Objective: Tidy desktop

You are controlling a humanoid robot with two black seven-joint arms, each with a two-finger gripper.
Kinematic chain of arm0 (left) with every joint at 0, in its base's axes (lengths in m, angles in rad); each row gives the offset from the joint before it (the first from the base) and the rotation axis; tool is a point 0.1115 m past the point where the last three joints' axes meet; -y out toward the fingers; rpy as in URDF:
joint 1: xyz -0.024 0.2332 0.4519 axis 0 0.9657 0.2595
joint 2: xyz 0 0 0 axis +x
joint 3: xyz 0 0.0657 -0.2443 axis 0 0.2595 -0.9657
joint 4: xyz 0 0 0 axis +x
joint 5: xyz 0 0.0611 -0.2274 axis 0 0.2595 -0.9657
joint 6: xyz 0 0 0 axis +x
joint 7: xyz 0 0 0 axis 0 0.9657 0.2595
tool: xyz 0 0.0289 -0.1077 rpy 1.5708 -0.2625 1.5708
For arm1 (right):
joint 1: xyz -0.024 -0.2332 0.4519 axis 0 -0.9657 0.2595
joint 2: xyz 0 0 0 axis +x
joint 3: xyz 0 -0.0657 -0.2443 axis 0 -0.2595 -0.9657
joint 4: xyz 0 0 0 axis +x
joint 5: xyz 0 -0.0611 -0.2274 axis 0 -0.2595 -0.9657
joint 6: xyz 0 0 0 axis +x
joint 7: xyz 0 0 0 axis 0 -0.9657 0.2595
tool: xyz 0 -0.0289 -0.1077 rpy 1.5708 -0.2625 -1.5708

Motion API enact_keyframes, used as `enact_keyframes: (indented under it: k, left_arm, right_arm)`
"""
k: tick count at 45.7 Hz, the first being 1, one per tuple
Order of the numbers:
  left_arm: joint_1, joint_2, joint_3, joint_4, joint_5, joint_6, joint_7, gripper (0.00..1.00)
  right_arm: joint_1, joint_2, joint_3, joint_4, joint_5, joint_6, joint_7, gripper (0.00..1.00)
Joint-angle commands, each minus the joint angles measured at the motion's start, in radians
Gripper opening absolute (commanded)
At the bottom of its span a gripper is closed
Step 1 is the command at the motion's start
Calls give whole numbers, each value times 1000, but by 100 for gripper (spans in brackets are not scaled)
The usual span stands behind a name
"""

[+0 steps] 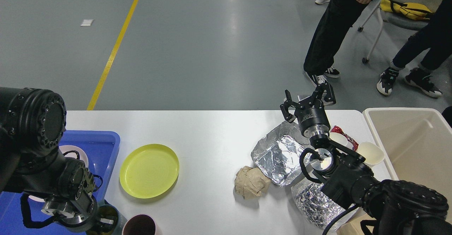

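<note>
The white desktop [212,132] carries a yellow plate [149,170], a foil tray [279,154], a crumpled brown paper ball [251,182], crumpled foil [316,203], two white paper cups [370,152] and a red wrapper [344,132]. My right gripper [307,99] is open and empty, raised above the table's far edge behind the foil tray. My left gripper [104,221] is low at the front left, reaching into a greenish cup; its fingers are dark and cannot be told apart.
A blue tray [102,146] with a white dish [76,152] sits at the left. A beige bin [413,139] stands at the right edge. A dark cup [141,225] is at the front edge. People and a chair stand beyond the table.
</note>
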Motion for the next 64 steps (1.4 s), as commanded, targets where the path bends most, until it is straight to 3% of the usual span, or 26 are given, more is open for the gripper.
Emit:
enact_keyframes:
  k: [1, 14, 27, 36, 53, 64]
  left_arm:
    - [0, -1, 0, 0, 2, 1, -5, 20]
    - [0, 0, 5, 0, 4, 1, -5, 1]
    - [-15, 9, 13, -1, 7, -10, -3, 0]
    - [-88, 43, 28, -10, 10, -26, 0, 0]
    - [-318, 173, 25, -10, 15, -299, -8, 0]
    - [-530, 268, 97, -10, 30, -615, -11, 1]
  right_arm:
    - [0, 1, 0, 0, 1, 0, 0, 100]
    - [0, 1, 0, 0, -1, 0, 0, 100]
    - [0, 1, 0, 0, 1, 0, 0, 100]
    - [0, 1, 0, 0, 1, 0, 0, 100]
    - [0, 1, 0, -2, 1, 0, 0, 100]
    - [0, 1, 0, -2, 1, 0, 0, 100]
